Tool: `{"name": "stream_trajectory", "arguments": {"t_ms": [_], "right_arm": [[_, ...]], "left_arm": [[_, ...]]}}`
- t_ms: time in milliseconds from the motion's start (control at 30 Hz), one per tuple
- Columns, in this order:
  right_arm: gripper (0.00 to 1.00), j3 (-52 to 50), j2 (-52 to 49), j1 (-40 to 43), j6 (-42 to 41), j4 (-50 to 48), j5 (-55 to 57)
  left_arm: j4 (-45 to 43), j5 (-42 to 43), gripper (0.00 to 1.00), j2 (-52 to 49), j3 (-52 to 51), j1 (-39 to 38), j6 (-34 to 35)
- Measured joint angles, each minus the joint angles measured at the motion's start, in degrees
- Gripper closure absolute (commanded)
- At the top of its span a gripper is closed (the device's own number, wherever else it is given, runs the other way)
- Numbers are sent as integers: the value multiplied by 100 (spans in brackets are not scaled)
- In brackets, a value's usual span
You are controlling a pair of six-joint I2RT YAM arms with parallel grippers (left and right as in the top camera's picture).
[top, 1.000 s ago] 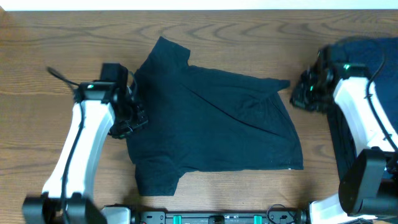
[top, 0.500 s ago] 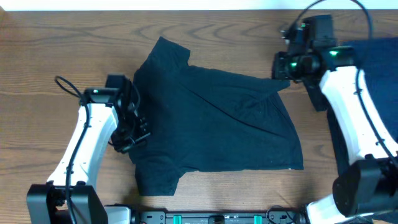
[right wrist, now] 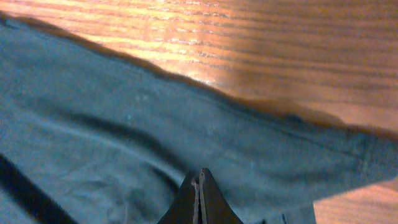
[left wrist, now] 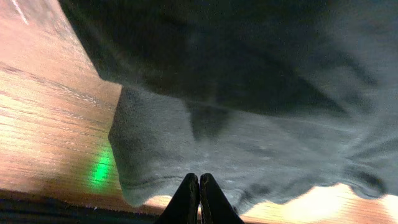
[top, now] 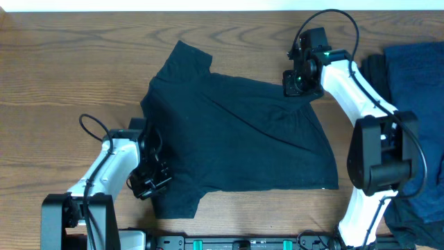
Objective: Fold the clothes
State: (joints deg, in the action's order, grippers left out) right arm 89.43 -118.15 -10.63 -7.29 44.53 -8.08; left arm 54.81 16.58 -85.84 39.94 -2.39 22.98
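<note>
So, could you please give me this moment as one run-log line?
black T-shirt: lying spread out | left gripper: shut, at its near sleeve | right gripper: shut, at its far right corner

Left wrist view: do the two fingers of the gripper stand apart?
No, the left gripper shows its fingertips pressed together with no gap, close to the dark T-shirt.

Wood-grain table (top: 55, 42); white strip (top: 208, 5) along far edge.

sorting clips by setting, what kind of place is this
Probably a robotics lab bench: white robot arms working at a wood-grain table, a black T-shirt spread on it, navy garments piled beside.
</note>
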Motion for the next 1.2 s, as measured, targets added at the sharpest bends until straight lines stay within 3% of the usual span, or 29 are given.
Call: {"name": "stream_trajectory", "arguments": {"t_ms": [833, 1200], "right_arm": [[99, 236, -557, -361, 35, -144, 17], [99, 387, -1023, -358, 35, -837, -9]], "left_arm": [[-649, 46, 94, 26, -450, 2, 297], [-664, 63, 94, 46, -463, 2, 341]]}}
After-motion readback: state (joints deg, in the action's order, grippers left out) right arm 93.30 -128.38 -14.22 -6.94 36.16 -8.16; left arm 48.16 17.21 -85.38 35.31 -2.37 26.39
